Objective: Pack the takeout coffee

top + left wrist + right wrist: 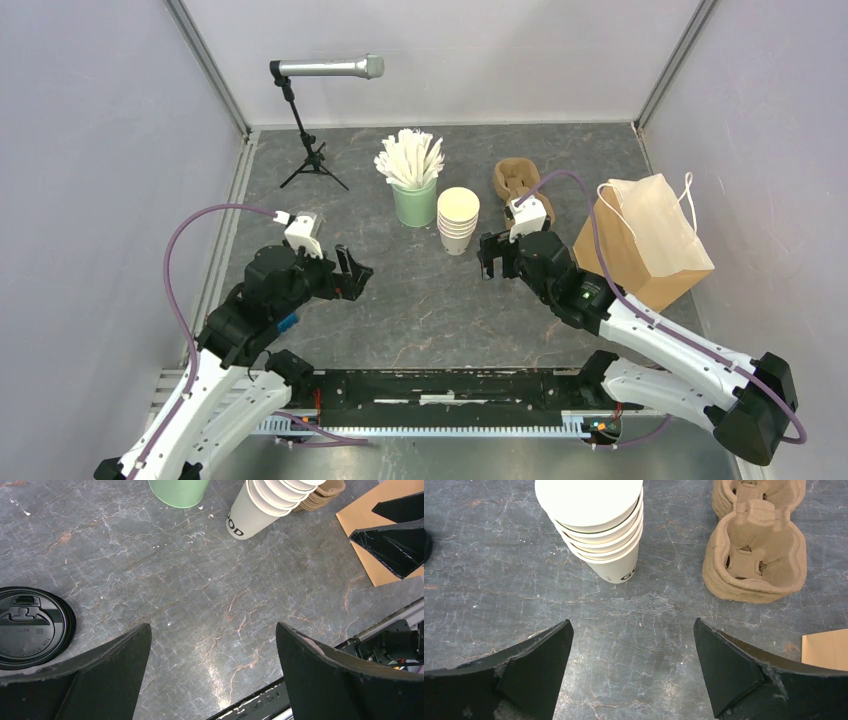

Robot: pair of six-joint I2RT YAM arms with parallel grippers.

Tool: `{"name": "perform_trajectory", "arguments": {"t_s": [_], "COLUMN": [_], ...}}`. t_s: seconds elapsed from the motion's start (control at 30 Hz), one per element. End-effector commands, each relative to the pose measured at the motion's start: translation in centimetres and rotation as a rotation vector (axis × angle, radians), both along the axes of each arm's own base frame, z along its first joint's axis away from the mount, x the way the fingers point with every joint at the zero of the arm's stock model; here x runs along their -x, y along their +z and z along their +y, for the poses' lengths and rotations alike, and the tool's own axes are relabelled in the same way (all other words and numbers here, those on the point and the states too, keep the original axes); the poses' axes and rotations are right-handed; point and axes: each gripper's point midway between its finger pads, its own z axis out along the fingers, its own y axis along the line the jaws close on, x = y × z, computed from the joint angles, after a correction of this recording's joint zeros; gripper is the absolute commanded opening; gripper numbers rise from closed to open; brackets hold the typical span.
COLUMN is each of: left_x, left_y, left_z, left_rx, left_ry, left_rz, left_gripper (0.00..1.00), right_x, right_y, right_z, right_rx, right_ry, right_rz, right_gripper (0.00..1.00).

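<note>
The takeout coffee is out of view as a cup. Only a round black plastic lid (30, 627) shows, low on the grey table at the left of the left wrist view; I cannot tell whether a cup stands under it. A dark sliver (425, 545) at the right wrist view's left edge may be the same lid. My left gripper (352, 272) (210, 630) hovers open over bare table, to the right of the lid. The right gripper (490, 255) (631, 625) is also open, empty, just in front of the stack of lidless cream cups (458, 218) (596, 525).
A moulded cardboard cup carrier (517, 180) (754, 555) lies at the back right. Beside it a brown paper bag (645, 240) (380, 530) stands open. The mint-green cup of white sticks (414, 200) (179, 491) and a microphone stand (310, 150) are at the back.
</note>
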Motion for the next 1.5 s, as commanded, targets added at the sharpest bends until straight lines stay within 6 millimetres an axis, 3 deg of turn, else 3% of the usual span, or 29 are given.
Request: {"name": "perform_trajectory", "arguments": {"t_s": [0.0,0.27,0.53,0.67,0.83,1.0,1.23,1.47], "left_x": [0.0,0.0,0.0,0.1,0.1,0.1,0.1,0.1], "left_y": [0.3,0.3,0.3,0.3,0.2,0.2,0.2,0.1], "left_z": [-0.3,-0.3,-0.2,-0.2,-0.2,-0.2,-0.2,-0.2], "left_rx": [0.028,0.027,0.028,0.030,0.031,0.031,0.032,0.031], "left_ry": [0.002,0.006,0.010,0.010,0.010,0.012,0.012,0.011], "left_rz": [0.004,0.005,0.011,0.010,0.012,0.014,0.014,0.019], "left_gripper": [1.00,1.00,1.00,1.00,1.00,1.00,1.00,1.00], "right_x": [-0.5,-1.8,-5.7,-7.8,-10.2,-11.3,-12.4,-12.7], "right_y": [2.8,5.2,7.8,7.1,5.5,4.9,3.3,2.9], "right_z": [0.6,1.5,1.6,2.0,3.3,4.4,3.9,3.7], "right_rx": [-0.071,-0.073,0.078,0.128,0.120,0.082,0.128,0.138], "right_ry": [-0.005,-0.009,-0.088,-0.105,-0.077,-0.046,-0.058,-0.042], "right_rz": [-0.052,-0.100,-0.186,-0.166,-0.115,-0.089,-0.057,-0.057], "right_gripper": [0.98,0.98,0.91,0.68,0.54,0.49,0.41,0.32]}}
